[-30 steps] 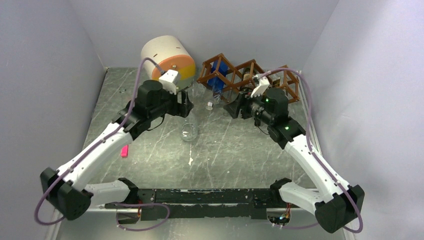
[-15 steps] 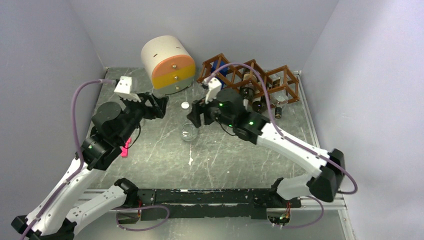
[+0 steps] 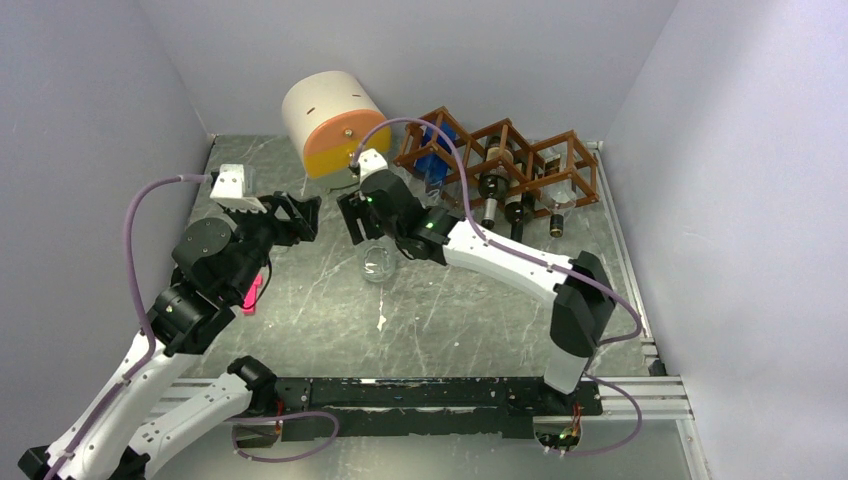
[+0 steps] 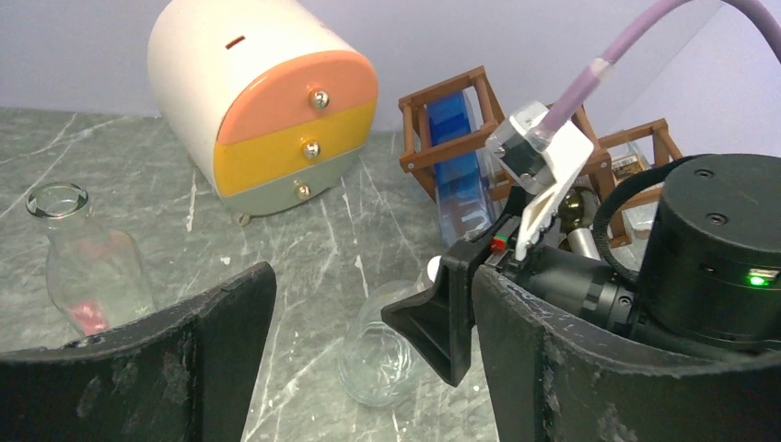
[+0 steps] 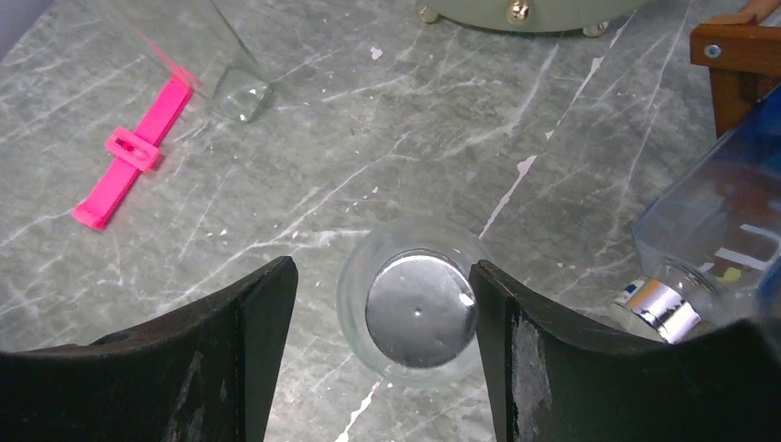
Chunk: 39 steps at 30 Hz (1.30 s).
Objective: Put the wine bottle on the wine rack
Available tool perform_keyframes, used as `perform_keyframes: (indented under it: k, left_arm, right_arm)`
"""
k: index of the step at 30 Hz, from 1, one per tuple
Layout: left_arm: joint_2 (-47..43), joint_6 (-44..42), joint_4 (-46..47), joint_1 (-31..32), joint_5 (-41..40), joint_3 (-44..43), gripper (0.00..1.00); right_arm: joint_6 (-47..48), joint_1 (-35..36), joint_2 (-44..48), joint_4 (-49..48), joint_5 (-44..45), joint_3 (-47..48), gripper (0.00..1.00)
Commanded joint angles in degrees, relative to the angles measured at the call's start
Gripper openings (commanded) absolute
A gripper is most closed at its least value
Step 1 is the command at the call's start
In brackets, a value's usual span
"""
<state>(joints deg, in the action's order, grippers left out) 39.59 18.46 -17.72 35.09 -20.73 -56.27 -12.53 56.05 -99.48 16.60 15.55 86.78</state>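
We see the right gripper poised directly above what we take to be the wine bottle, a clear glass vessel standing upright mid-table. The fingers are spread to either side of it and grip nothing. The left gripper hovers just to the left, also spread and empty.

In our view the main danger is the glass itself. It is smooth and round, and fingers closing off-centre could tip it or send it skating across the table. It also stands upright, while the wine rack at the far right takes bottles lying down, so it must be turned in the air, where a loose hold could let it slip. The two arms hang close together, and a careless swing could knock one against the other.

The round drawer unit sits at the far side, just left of the rack. The rack's cells are crowded. A blue bottle pokes its capped neck out of the left cell towards the gripper, and dark bottles fill the middle. We cannot tell which cell is free. A second clear bottle and a pink clip lie to the left, out of the path.
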Motion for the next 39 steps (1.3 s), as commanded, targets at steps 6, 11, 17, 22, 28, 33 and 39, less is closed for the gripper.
perform_keyframes:
  k: [6,11,17,22,28,33,39]
  left_arm:
    - [0.63,0.94,-0.98,-0.01,-0.41,0.61,0.83]
    - [1.95,1.27,-1.01,0.04,-0.04,0.48,0.83]
    - [4.24,2.02,-1.34,0.04,0.73,0.02,0.83]
    - [6.03,5.34,-0.55,0.03,1.83,0.48,0.83]
    - [9.45,7.12,0.53,0.06,3.80,1.23,0.83]
    - [13.26,8.13,2.29,-0.07,5.92,3.21,0.83]
    - [19.20,9.60,5.63,-0.27,10.20,6.16,0.84]
  right_arm:
    - [2.34,0.51,-1.59,-2.24,3.32,0.27,0.58]
    - [3.30,0.46,0.49,-7.10,3.83,-5.62,0.37]
    - [3.51,0.51,3.59,-13.59,5.22,-13.14,0.19]
    - [2.79,0.48,8.87,-20.27,4.96,-21.51,0.11]
    - [-0.02,0.48,16.43,-27.22,5.87,-33.78,0.06]
    - [-2.98,0.46,22.92,-25.09,5.19,-39.73,0.03]
    - [-7.75,0.46,28.37,-16.49,2.26,-43.20,0.00]
